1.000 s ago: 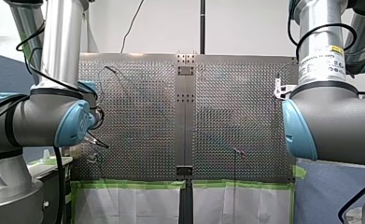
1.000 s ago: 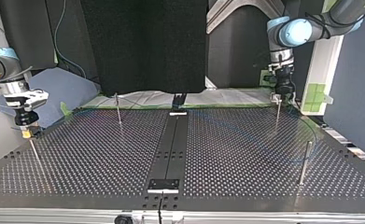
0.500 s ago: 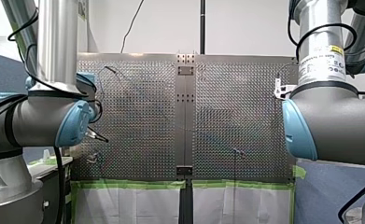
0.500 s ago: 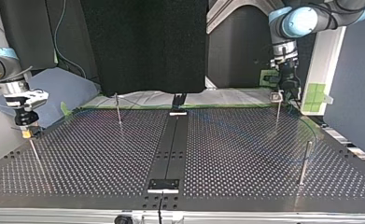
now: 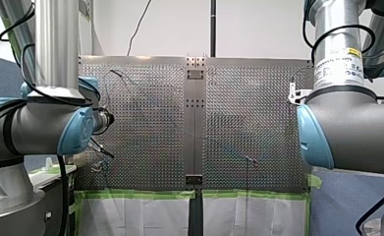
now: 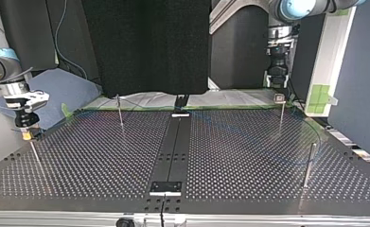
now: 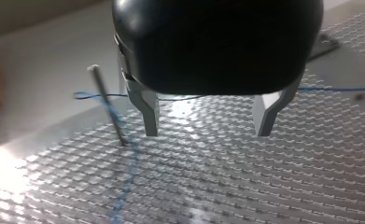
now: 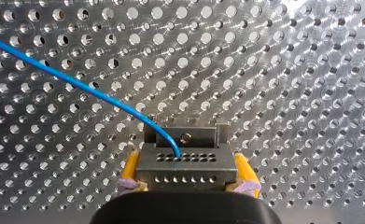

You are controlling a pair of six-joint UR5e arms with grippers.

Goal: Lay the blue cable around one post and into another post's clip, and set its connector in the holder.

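In the right wrist view my right gripper [image 8: 186,184] is shut on the grey connector [image 8: 185,164], its yellow pads [image 8: 130,170] on either side. The blue cable [image 8: 77,86] leaves the connector's top, and a metal holder piece [image 8: 186,136] sits just ahead of it. At the top view's left this gripper [image 6: 26,133] stands low over a thin post [image 6: 35,156]. My left gripper [image 7: 208,127] is open, with bare metal fingers [image 7: 148,114]. A thin post [image 7: 108,105] with the blue cable [image 7: 126,179] around it stands beside one finger. In the top view that gripper [image 6: 277,84] hangs above the clip post [image 6: 280,111].
Two more posts [image 6: 120,111] [image 6: 308,163] stand on the perforated table [image 6: 88,161]. A black centre strip [image 6: 173,146] runs across it. Green tape [image 5: 135,194] edges the near side in the front view. My big arm elbows [image 5: 346,128] hide both side edges there.
In the top view my left gripper has risen off the clip post and drifted slightly to the view's left. My right gripper has stayed still, holding the connector.
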